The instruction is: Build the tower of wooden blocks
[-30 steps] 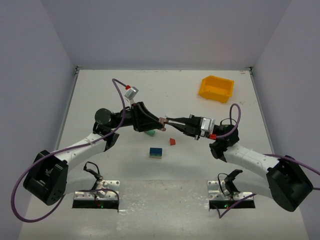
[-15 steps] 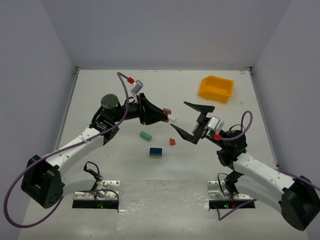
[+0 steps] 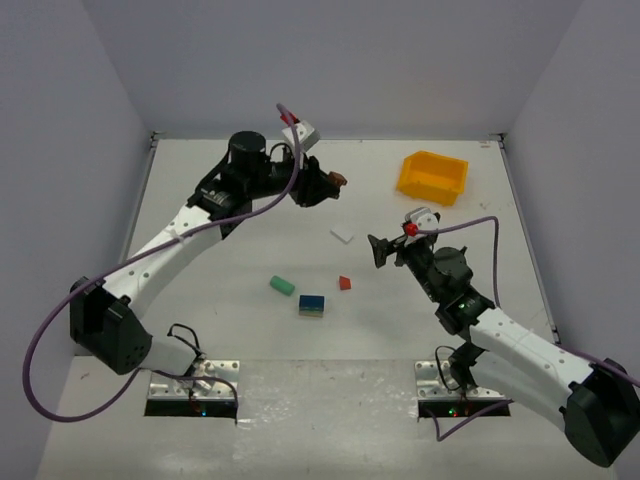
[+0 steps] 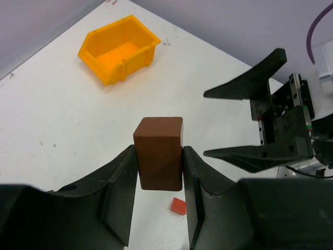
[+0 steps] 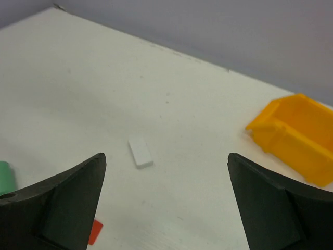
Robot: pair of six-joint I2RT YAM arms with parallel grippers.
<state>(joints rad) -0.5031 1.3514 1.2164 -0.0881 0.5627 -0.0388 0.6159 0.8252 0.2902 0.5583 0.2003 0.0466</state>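
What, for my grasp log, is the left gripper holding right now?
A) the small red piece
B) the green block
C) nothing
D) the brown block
D: in the left wrist view the brown block sits clamped between the jaws of the left gripper.

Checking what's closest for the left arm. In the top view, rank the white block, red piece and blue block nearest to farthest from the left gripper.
From the left gripper, shut on the brown block:
1. White block, mid-table, just below it in view.
2. Red piece, farther toward the bases.
3. Blue block, closest to the bases, slightly left.
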